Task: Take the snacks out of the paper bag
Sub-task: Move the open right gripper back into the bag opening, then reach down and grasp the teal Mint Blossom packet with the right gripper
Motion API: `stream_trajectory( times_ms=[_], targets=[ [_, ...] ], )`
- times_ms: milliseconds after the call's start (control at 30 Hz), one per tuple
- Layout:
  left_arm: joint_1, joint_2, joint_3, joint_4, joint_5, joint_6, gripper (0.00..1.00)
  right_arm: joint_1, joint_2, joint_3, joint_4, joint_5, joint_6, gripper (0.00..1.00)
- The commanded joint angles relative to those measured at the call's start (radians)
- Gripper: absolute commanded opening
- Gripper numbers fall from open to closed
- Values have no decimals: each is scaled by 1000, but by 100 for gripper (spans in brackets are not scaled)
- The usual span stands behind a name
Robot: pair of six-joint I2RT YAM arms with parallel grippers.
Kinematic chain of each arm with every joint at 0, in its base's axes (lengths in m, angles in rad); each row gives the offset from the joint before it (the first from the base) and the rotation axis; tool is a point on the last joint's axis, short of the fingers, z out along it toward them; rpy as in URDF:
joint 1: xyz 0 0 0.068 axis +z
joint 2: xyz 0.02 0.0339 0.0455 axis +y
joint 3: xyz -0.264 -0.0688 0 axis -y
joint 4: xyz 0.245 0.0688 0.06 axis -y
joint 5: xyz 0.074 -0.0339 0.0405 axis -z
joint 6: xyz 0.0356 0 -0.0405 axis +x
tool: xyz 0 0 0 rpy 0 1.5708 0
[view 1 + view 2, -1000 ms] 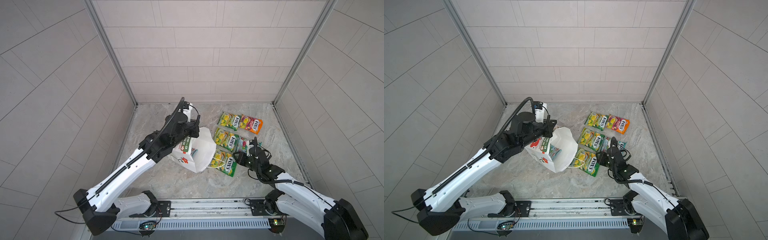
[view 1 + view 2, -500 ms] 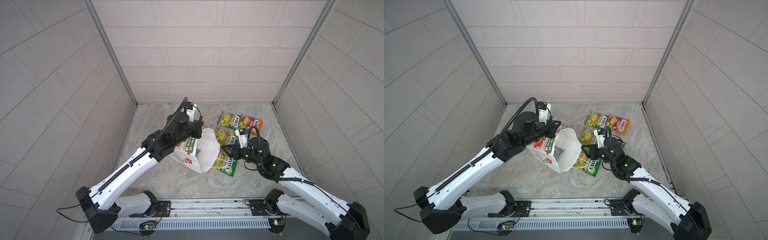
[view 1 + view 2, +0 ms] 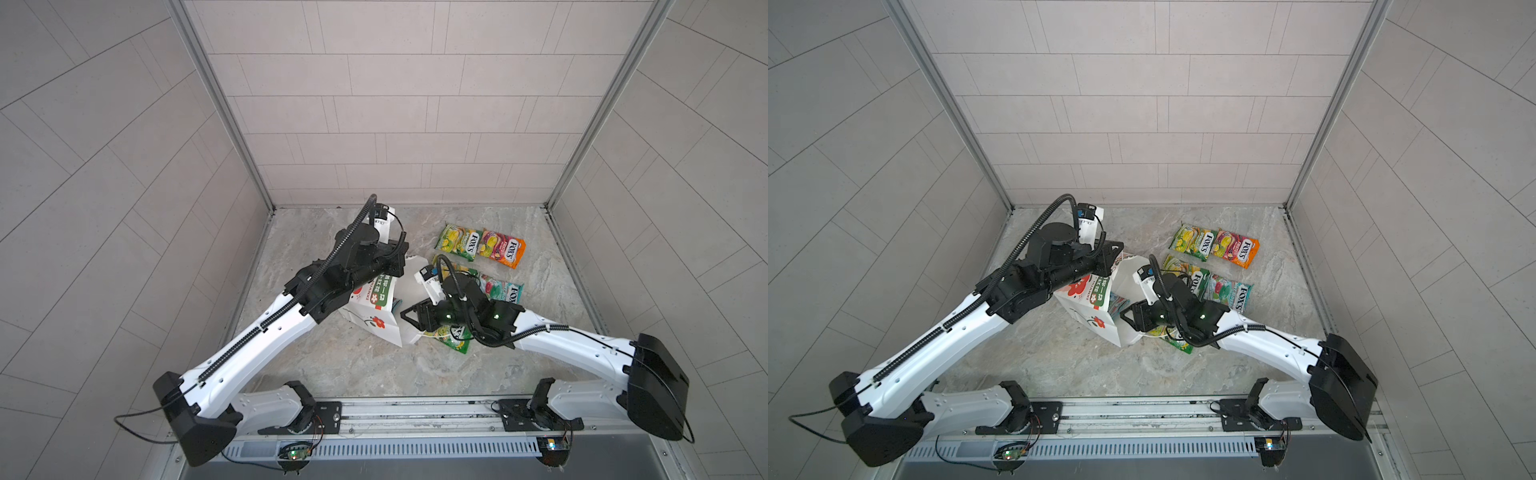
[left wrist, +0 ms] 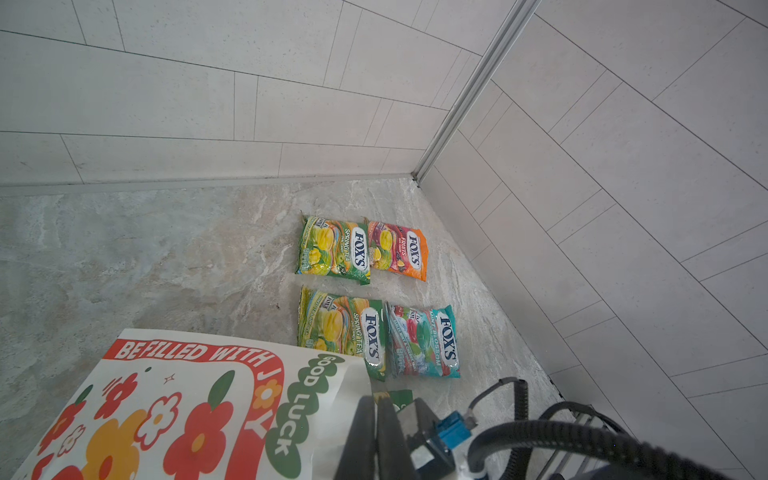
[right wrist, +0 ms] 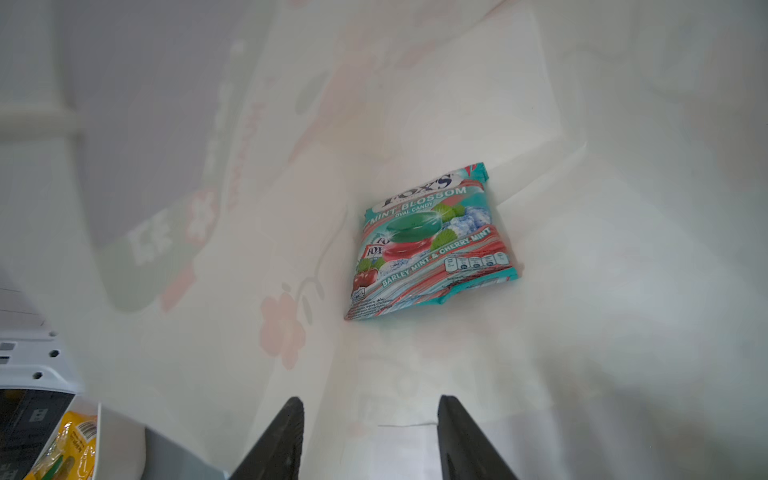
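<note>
The white paper bag [image 3: 374, 309] [image 3: 1090, 307] lies tipped on the stone table, its mouth facing right. My left gripper [image 3: 395, 266] [image 4: 376, 402] is shut on the bag's upper rim. My right gripper [image 3: 409, 318] [image 5: 368, 401] is open at the mouth, with nothing between its fingers. A teal-red snack packet [image 5: 432, 245] [image 3: 1117, 303] lies deep in the bag, well ahead of those fingers. On the table to the right lie other snacks: green-yellow [image 3: 457, 241], orange-pink [image 3: 503, 248], teal-red [image 3: 503, 291], and two more green-yellow ones [image 3: 457, 270] [image 3: 457, 343] partly hidden under my right arm.
Tiled walls close in the table at the back and on both sides. A metal rail [image 3: 415, 411] with the arm bases runs along the front edge. Bare stone table surface [image 3: 316, 232] shows at the back left and in front of the bag.
My right gripper has swung left from above the packets on the table to the bag's mouth. The left gripper keeps its hold on the bag's rim, shifted slightly.
</note>
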State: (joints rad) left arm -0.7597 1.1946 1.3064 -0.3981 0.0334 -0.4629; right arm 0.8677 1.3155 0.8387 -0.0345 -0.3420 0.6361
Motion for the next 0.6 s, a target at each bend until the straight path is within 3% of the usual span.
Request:
stream_trajectory(
  times_ms=[0, 267, 567],
  targets=[
    [-3, -4, -4, 42, 7, 9, 0, 23, 53, 59, -57, 58, 7, 53],
    [-3, -3, -4, 45, 8, 6, 0, 47, 159, 107, -123, 132, 54, 53],
    [-3, -2, -4, 49, 11, 4, 0, 47, 253, 134, -127, 125, 129, 58]
  ],
)
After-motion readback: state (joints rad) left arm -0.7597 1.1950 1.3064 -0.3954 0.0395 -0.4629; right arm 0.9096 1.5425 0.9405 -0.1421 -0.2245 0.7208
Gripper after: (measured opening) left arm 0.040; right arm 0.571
